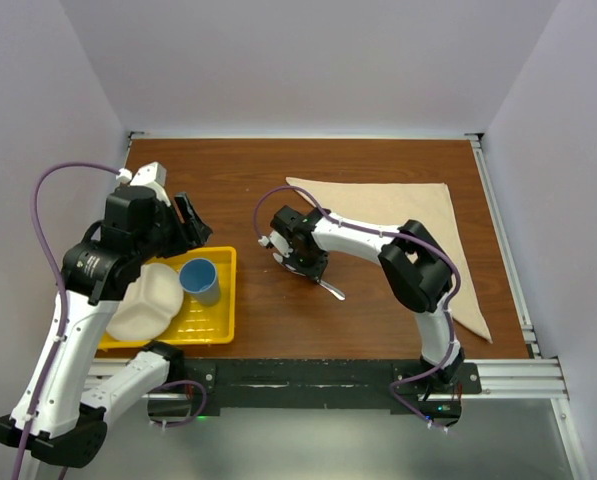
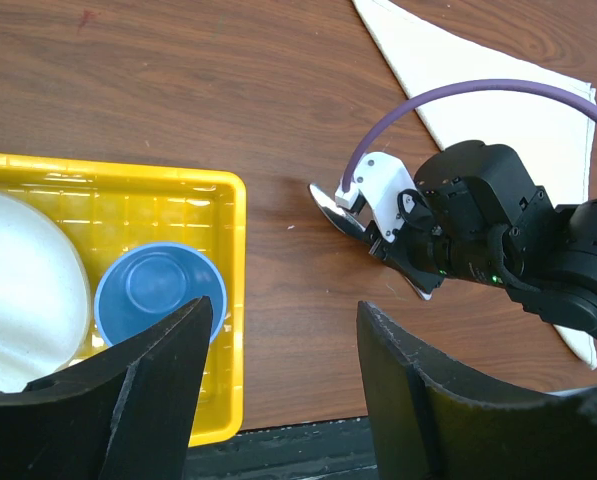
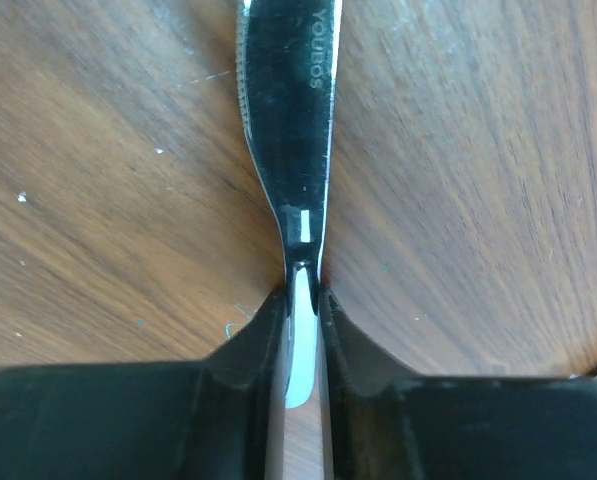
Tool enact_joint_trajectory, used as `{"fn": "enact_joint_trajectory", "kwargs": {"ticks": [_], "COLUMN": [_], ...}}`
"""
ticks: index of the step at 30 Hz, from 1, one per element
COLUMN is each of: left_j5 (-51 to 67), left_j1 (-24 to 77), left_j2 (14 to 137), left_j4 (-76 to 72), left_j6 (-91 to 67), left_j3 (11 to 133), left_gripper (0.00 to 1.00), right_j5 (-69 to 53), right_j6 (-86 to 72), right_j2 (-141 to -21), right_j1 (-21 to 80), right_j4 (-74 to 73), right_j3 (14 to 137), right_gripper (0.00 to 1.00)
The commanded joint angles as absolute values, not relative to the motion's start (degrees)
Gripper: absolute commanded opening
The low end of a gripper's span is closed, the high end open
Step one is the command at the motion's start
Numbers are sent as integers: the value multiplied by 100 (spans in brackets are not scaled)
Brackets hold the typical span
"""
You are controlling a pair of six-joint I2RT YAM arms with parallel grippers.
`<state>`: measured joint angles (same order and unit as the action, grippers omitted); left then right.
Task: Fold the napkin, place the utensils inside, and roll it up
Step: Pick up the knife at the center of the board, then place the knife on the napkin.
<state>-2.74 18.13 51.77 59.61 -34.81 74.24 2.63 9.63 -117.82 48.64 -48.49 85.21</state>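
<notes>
Your right gripper [image 3: 300, 300] pinches the knife [image 3: 290, 120] low over the table [image 1: 228, 180], left of the folded napkin [image 1: 408, 205]. Your left gripper [image 2: 283, 350] hangs spread wide above the yellow tray [image 2: 233, 300].

Napkin look: plain beige napkin [image 1: 378, 205], soft and unpatterned, far larger than the knife.
Napkin state: folded into a triangle, lying flat and smooth.
Napkin place: far right part of the table [image 1: 228, 185]; one long edge runs along the far side and one corner points toward the near right edge.
Knife look: slim silver-grey knife [image 3: 290, 110] with a slightly curved, finely serrated blade and small lettering stamped on it.
Knife state: pinched at its narrow neck between the fingers of the right hand [image 3: 300, 300].
Knife pose: roughly level and low at the wood; contact cannot be told.
Knife place: mid-table, on the near side of the napkin's slanted edge and apart from the cloth.
</notes>
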Motion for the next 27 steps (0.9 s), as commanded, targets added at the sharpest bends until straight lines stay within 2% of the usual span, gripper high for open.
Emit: {"fn": "enact_joint_trajectory", "kwargs": {"ticks": [1, 8, 19, 27], "left_j5": [-299, -316, -255, -220], "left_j1": [1802, 1802, 1802, 1802], "left_j2": [5054, 4983, 4975, 4992], "left_j4": [5959, 5985, 5924, 5924], "left_j6": [-3401, -3463, -3498, -3480], "left_j3": [7541, 7523, 7497, 7480], "left_gripper": [64, 64, 64, 64], "right_j5": [333, 325, 404, 607], "right_j6": [1046, 896, 1168, 2125], "right_j2": [-12253, -11348, -10776, -10415], "right_j1": [4878, 4869, 4623, 3350], "right_j4": [-4737, -4702, -4921, -5238], "right_j3": [8279, 8437, 8604, 8333], "right_gripper": [0, 0, 0, 0]}}
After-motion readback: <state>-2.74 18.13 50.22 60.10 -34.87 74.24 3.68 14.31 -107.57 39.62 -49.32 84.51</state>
